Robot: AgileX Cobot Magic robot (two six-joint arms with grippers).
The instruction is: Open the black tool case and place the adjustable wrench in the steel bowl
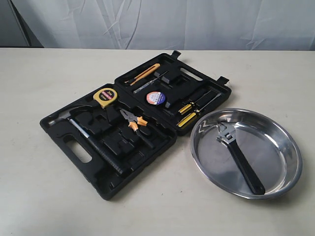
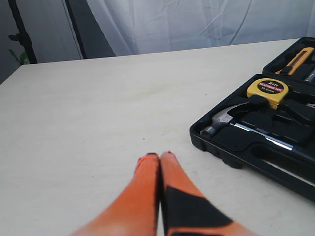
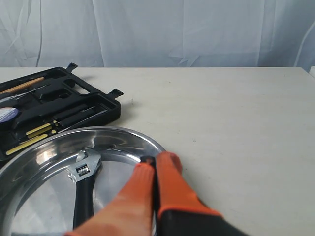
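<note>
The black tool case [image 1: 110, 184] lies open flat on the table, also seen in the left wrist view [image 2: 231, 152] and the right wrist view [image 3: 106, 105]. The adjustable wrench [image 1: 241, 157] lies inside the steel bowl [image 1: 290, 172], silver head toward the case; the right wrist view shows the wrench [image 3: 84, 184] in the bowl [image 3: 142, 140] too. My left gripper [image 2: 159, 156] is shut and empty over bare table beside the case. My right gripper [image 3: 156, 161] is shut and empty raised well above the table, away from the bowl. Neither gripper shows in the exterior view.
In the case sit a hammer [image 1: 74, 120], a yellow tape measure [image 1: 106, 97], orange-handled pliers [image 1: 135, 122], a utility knife [image 1: 145, 73], a tape roll [image 1: 156, 98] and yellow-handled screwdrivers [image 1: 187, 114]. A white curtain [image 1: 162, 22] hangs behind the table.
</note>
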